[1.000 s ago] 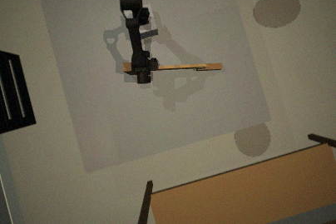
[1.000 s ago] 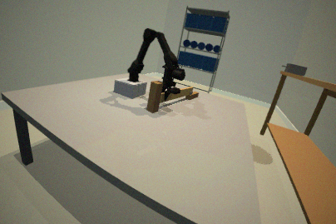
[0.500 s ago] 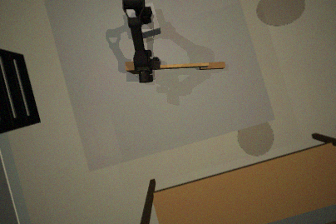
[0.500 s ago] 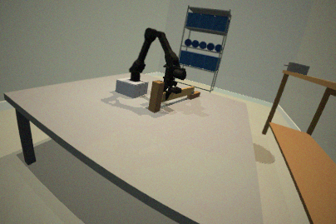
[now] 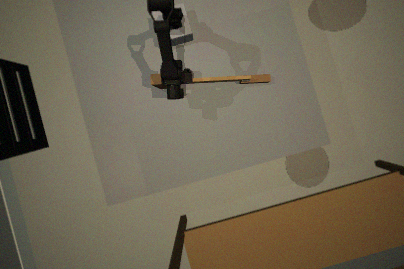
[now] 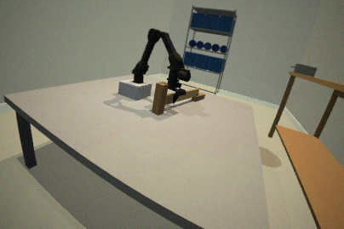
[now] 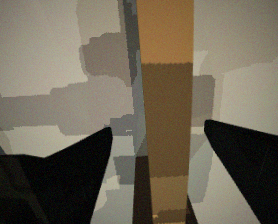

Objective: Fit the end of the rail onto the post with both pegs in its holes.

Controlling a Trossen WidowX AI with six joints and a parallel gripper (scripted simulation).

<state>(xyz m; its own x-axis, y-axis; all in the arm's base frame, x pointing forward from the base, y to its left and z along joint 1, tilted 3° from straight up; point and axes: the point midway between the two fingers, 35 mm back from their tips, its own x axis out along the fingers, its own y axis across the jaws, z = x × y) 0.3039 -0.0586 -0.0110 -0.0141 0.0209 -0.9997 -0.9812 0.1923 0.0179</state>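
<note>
The gripper (image 6: 176, 96) (image 7: 158, 126) is open, its fingertips apart on either side of the rail. In the wrist view gaps show between both fingers and the wood. The long wooden rail (image 5: 215, 79) (image 6: 192, 94) (image 7: 167, 37) runs from the post to the low footboard block (image 5: 261, 78) (image 6: 198, 97). It looks about level and off the table. Its far end lies at the block's bracket. Its near end appears to meet the upright wooden post (image 5: 155, 79) (image 6: 160, 99); no gap or pegs can be made out. The arm partly covers that end.
The arm stands on a pale grey base block (image 6: 134, 89) to the side of the post. The arm reaches over the rail's near part. The table edge (image 6: 99, 169) is far from the rail. A shelf rack (image 6: 209, 31) and an orange-topped bench (image 5: 300, 225) stand beyond the table.
</note>
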